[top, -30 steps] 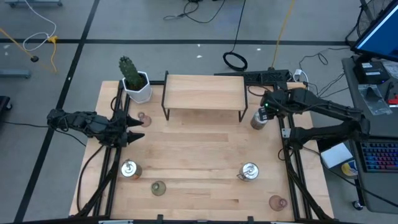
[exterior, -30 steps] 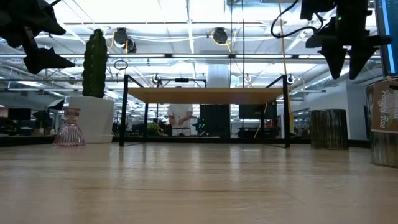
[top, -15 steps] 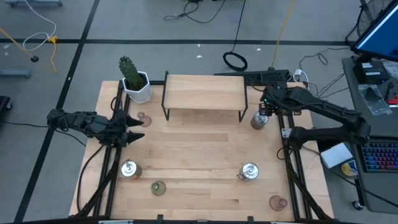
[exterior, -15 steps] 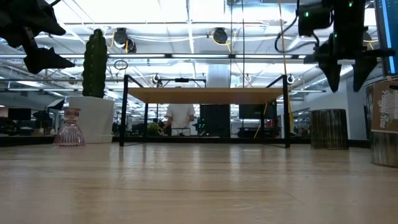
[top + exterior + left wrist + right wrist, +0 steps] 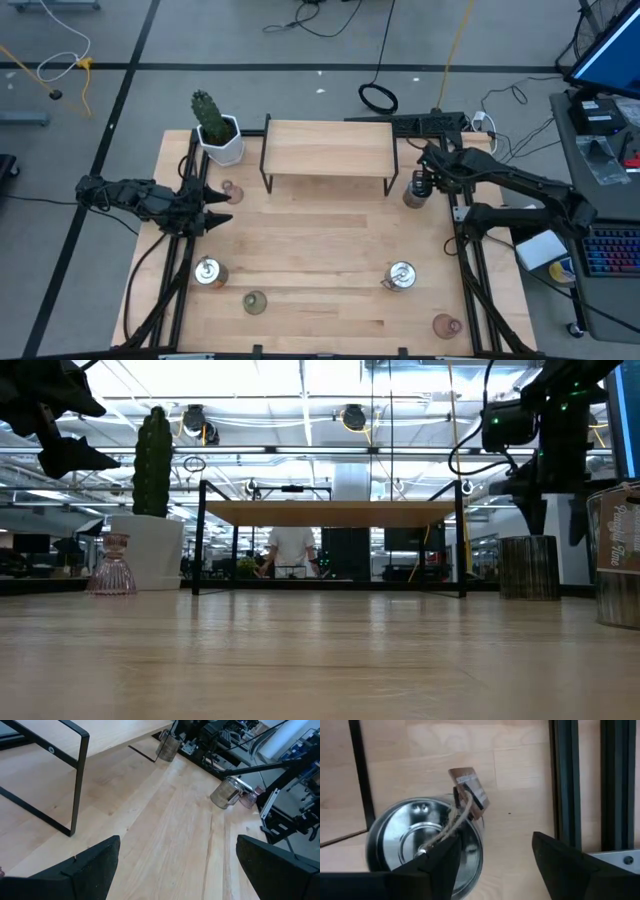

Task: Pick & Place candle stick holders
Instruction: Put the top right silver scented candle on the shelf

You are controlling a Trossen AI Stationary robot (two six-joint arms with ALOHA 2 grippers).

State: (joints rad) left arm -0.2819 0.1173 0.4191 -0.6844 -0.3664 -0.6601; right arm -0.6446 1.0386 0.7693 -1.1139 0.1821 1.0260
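Three silvery candle stick holders stand upright on the wooden table: one (image 5: 413,196) by the shelf's right leg, one (image 5: 401,276) near right, one (image 5: 207,271) near left. An olive glass holder (image 5: 254,301) and a pink one (image 5: 446,325) sit near the front edge. Another pink one (image 5: 228,190) stands at the far left. My right gripper (image 5: 495,870) hangs open, pointing down just over the far-right silvery holder (image 5: 422,842), whose string carries a brown tag (image 5: 470,787). My left gripper (image 5: 216,206) waits open above the table's left side.
A low wooden shelf (image 5: 328,150) on black legs stands at the far middle. A cactus in a white pot (image 5: 217,132) is at the far left corner. Black frame rails (image 5: 470,270) run along both sides. A person (image 5: 290,550) stands in the room behind.
My right gripper has come down toward the silvery holder by the shelf's right leg, shifting slightly toward the table's left and rolling a little at the wrist. It stays open. The holders have not moved.
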